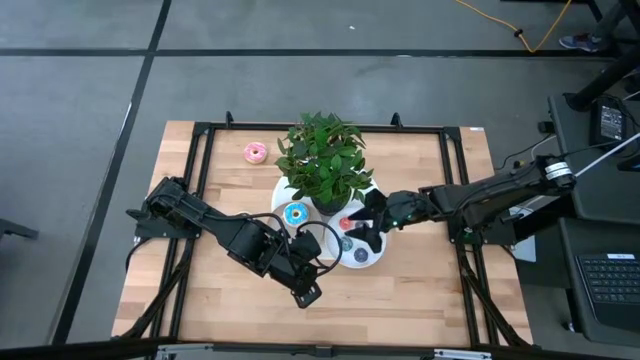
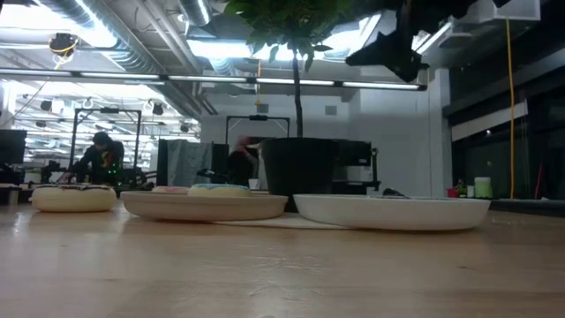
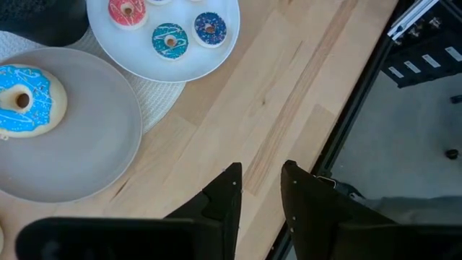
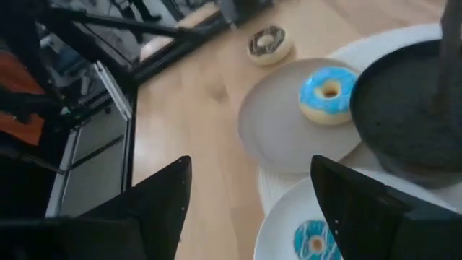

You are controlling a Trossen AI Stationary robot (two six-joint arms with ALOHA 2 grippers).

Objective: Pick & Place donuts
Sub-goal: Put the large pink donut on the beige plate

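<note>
A large light-blue donut (image 1: 296, 213) (image 3: 22, 101) (image 4: 328, 94) lies on the grey plate (image 3: 86, 144). Five mini donuts, pink (image 3: 127, 11), teal (image 3: 170, 40) (image 4: 314, 242) and dark blue (image 3: 209, 29), lie on the white plate (image 1: 375, 262). A pink donut (image 1: 254, 152) rests on the table at the far left, and a chocolate one (image 4: 268, 43) beyond the grey plate. My right gripper (image 1: 368, 232) (image 4: 249, 209) hovers open above the white plate, holding nothing. My left gripper (image 1: 308, 295) (image 3: 260, 195) stands near the front, slightly open and empty.
A potted plant (image 1: 322, 160) in a dark pot (image 4: 411, 108) stands on a white mat behind the two plates, its leaves overhanging them. A black frame (image 1: 200, 160) runs around the tabletop. Bare wood lies near the front edge and on the right.
</note>
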